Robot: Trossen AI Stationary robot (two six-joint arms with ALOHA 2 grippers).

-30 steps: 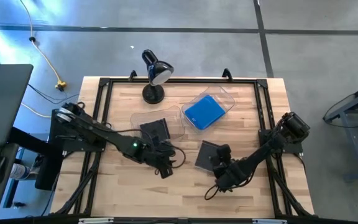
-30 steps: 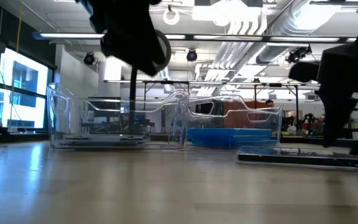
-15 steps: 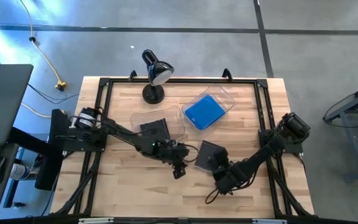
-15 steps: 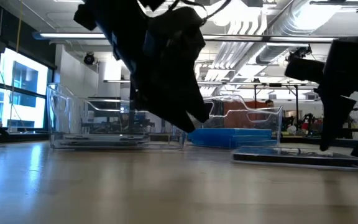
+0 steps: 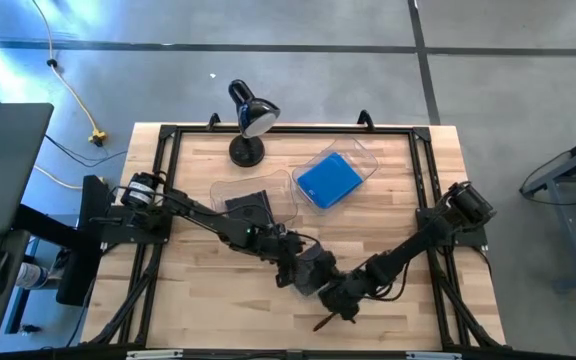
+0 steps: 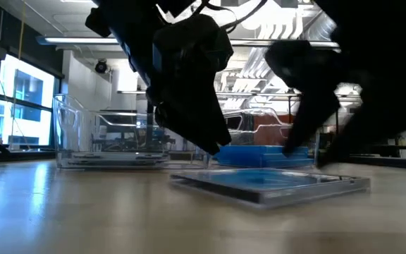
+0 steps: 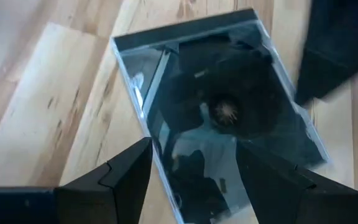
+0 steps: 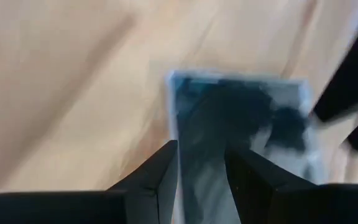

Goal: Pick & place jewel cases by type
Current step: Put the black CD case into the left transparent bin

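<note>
A dark grey jewel case (image 5: 313,266) showing its disc lies on the wood near the table's middle; it also shows in the low view (image 6: 270,185). My left gripper (image 5: 290,272) is open and hovers over the case (image 7: 216,112), fingers spread across its near part. My right gripper (image 5: 331,290) is at the case's near-right side, part open. The blue jewel cases (image 5: 328,180) lie stacked in the right clear bin. Dark cases (image 5: 251,207) lie in the left clear bin. My right gripper is by the dark jewel case's near-right edge (image 8: 188,124), coming low from the table's near-right side. Its fingers (image 8: 160,171) stand a little apart with nothing held between them. The case lies flat or nearly flat on the table.
Two clear bins sit side by side behind the case: the left bin (image 6: 118,134) and the right bin (image 6: 273,134). A black desk lamp (image 5: 248,120) stands at the far edge. A dark frame rims the table (image 5: 418,170). Bare wood lies toward the near-left corner.
My left gripper has swung from beside the left bin toward the table's right and come over the case. My right gripper has moved toward the table's left and near edge, and the dark case has slid along the table with it.
</note>
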